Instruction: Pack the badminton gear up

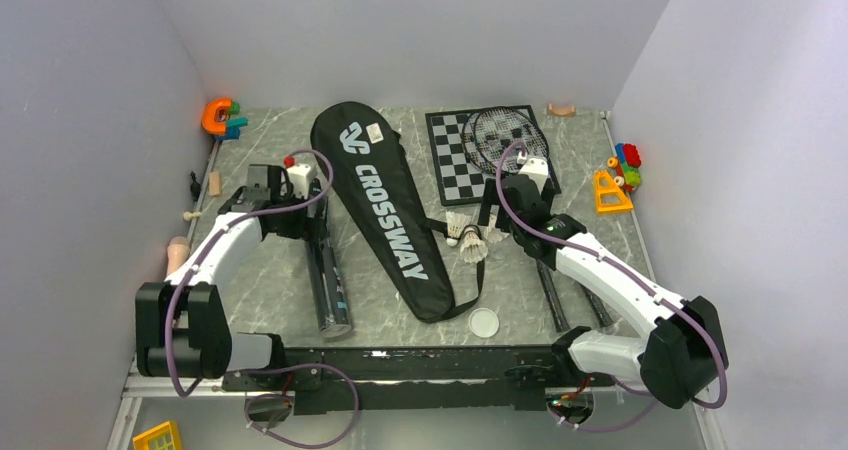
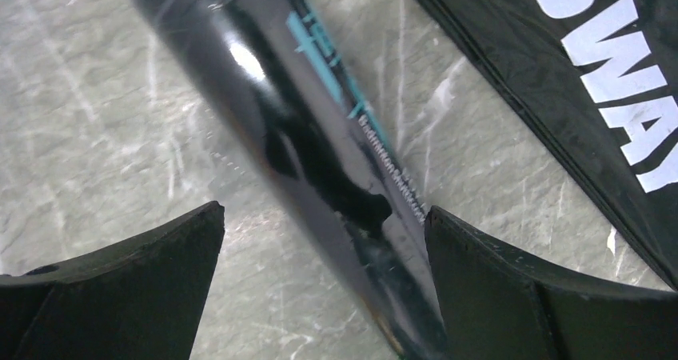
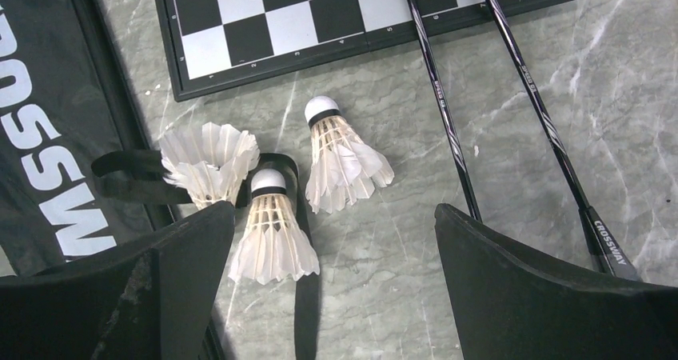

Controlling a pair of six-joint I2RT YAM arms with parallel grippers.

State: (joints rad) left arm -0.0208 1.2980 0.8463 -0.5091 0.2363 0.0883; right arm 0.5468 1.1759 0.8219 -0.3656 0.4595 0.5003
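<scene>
From above, the racket bag (image 1: 385,215) lay mid-table between the tube (image 1: 328,285) and three shuttlecocks (image 1: 467,238) (white lid (image 1: 484,322) near the front edge); at the left wrist, the left gripper (image 2: 324,216) straddled the tube, jaws apart; at the right wrist, the right gripper (image 3: 336,216) gaped over the shuttlecocks.

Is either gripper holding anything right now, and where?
Nothing is held. The left gripper stands open astride the dark tube; the right gripper hangs open above the shuttlecocks.

The dark tube (image 2: 320,152) lies on the table (image 2: 96,120) between the left end effector's (image 2: 324,212) spread fingers (image 2: 120,296), near the black bag (image 2: 608,80).
</scene>
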